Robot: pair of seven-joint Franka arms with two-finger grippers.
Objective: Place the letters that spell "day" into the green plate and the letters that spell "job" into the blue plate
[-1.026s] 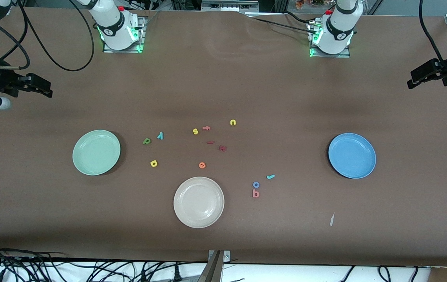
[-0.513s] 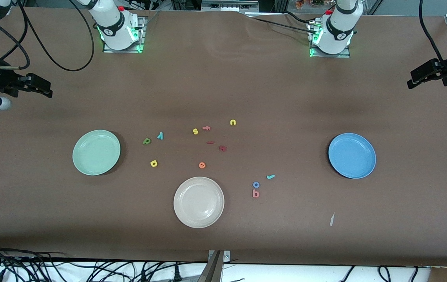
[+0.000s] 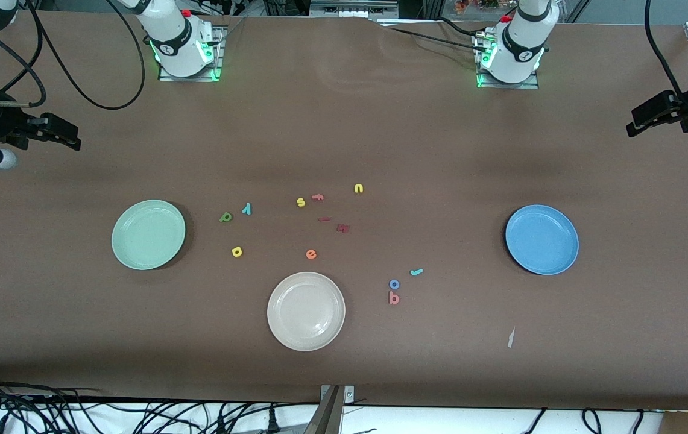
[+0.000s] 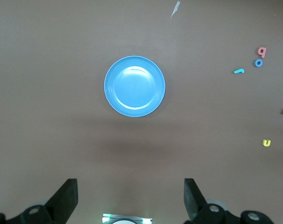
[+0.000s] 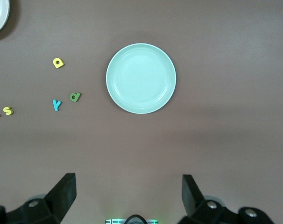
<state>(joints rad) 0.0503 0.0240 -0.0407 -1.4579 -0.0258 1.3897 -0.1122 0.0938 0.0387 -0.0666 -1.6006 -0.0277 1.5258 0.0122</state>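
The green plate (image 3: 148, 234) (image 5: 141, 78) lies empty toward the right arm's end. Beside it lie the dark green "d" (image 3: 225, 217) (image 5: 74, 97), the teal "y" (image 3: 246, 208) (image 5: 57, 105) and the yellow "a" (image 3: 236, 251) (image 5: 58, 62). The blue plate (image 3: 541, 239) (image 4: 134, 86) lies empty toward the left arm's end. The teal "j" (image 3: 416, 272) (image 4: 238, 71), blue "o" (image 3: 394, 284) (image 4: 258, 62) and salmon "b" (image 3: 394, 298) (image 4: 261, 51) lie between it and the cream plate. My left gripper (image 3: 651, 114) (image 4: 130, 186) hangs open high over the table's end; my right gripper (image 3: 63, 134) (image 5: 128, 184) likewise, both holding nothing.
A cream-white plate (image 3: 306, 311) sits nearest the front camera at mid-table. Farther back lie a yellow "s" (image 3: 301, 202), a yellow "n" (image 3: 359, 188), an orange "e" (image 3: 311, 254) and dark red letters (image 3: 343, 228). A small pale scrap (image 3: 511, 337) lies near the blue plate.
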